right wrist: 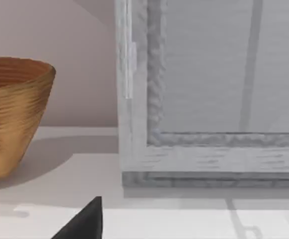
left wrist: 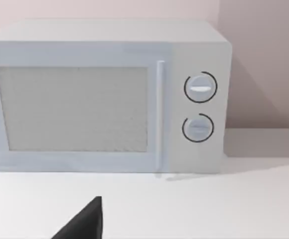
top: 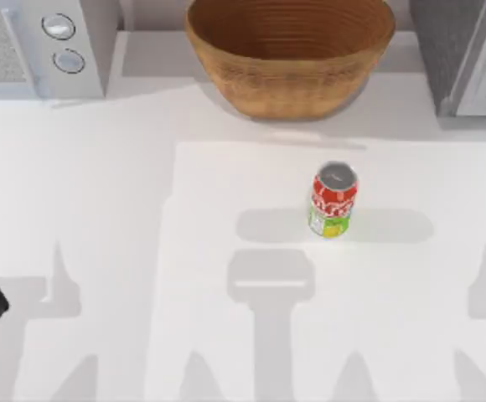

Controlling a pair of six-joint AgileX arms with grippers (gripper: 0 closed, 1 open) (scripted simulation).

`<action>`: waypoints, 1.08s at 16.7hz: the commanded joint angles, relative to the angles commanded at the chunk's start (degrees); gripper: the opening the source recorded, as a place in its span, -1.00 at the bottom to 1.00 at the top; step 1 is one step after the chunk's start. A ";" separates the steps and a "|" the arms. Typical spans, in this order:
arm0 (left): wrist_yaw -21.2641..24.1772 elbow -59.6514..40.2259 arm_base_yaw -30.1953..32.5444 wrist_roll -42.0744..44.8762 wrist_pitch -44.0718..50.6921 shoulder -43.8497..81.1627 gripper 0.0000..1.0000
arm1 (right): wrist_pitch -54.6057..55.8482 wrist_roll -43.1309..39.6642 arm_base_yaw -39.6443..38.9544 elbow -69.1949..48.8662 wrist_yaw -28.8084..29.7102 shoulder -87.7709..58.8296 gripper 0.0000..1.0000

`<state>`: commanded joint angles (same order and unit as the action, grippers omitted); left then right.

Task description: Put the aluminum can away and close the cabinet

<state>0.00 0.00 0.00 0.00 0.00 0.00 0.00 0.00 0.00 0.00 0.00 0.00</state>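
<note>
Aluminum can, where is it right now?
In the top view the aluminum can stands upright on the table, right of centre, in front of the woven basket and apart from it.

The aluminum can (top: pixel 333 201) has a shiny silver metal top and a glossy printed red wrap, while the basket (top: pixel 289 54) behind it is woven, ribbed and warm brown with a slight sheen. The table (top: pixel 100 209) looks smooth and matt white. The microwave (left wrist: pixel 104 94) looks like smooth pale plastic with a finely meshed window, and the cabinet (right wrist: pixel 209 99) frame seems rough and grainy grey.
</note>
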 joint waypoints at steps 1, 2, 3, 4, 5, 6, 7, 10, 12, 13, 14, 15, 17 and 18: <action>0.00 0.00 0.00 0.00 0.00 0.00 1.00 | 0.00 0.00 0.00 0.00 0.00 0.00 1.00; 0.00 0.00 0.00 0.00 0.00 0.00 1.00 | 0.00 0.00 0.00 0.00 0.00 0.00 1.00; 0.00 0.00 0.00 0.00 0.00 0.00 1.00 | 0.38 0.00 -0.19 -0.13 0.20 -0.52 1.00; 0.00 0.00 0.00 0.00 0.00 0.00 1.00 | 1.16 0.01 -0.58 -0.41 0.60 -1.57 1.00; 0.00 0.00 0.00 0.00 0.00 0.00 1.00 | 2.34 0.02 -1.16 -0.82 1.21 -3.15 1.00; 0.00 0.00 0.00 0.00 0.00 0.00 1.00 | 3.90 0.03 -1.94 -1.36 2.02 -5.25 1.00; 0.00 0.00 0.00 0.00 0.00 0.00 1.00 | 5.91 0.05 -2.93 -2.06 3.06 -7.96 1.00; 0.00 0.00 0.00 0.00 0.00 0.00 1.00 | 13.76 0.08 -6.80 -4.81 7.09 -18.60 1.00; 0.00 0.00 0.00 0.00 0.00 0.00 1.00 | 20.35 0.09 -10.01 -7.12 10.46 -27.54 1.00; 0.00 0.00 0.00 0.00 0.00 0.00 1.00 | 24.00 0.08 -11.79 -8.41 12.32 -32.47 1.00; 0.00 0.00 0.00 0.00 0.00 0.00 1.00 | 27.83 0.08 -13.65 -9.76 14.27 -37.63 1.00; 0.00 0.00 0.00 0.00 0.00 0.00 1.00 | 31.82 0.08 -15.59 -11.17 16.30 -43.00 1.00; 0.00 0.00 0.00 0.00 0.00 0.00 1.00 | 40.20 0.08 -19.68 -14.13 20.57 -54.24 1.00; 0.00 0.00 0.00 0.00 0.00 0.00 1.00 | 44.53 0.09 -21.80 -15.65 22.78 -60.05 1.00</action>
<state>0.00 0.00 0.00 0.00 0.00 0.00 44.53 0.09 -21.80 -15.65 22.78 -60.05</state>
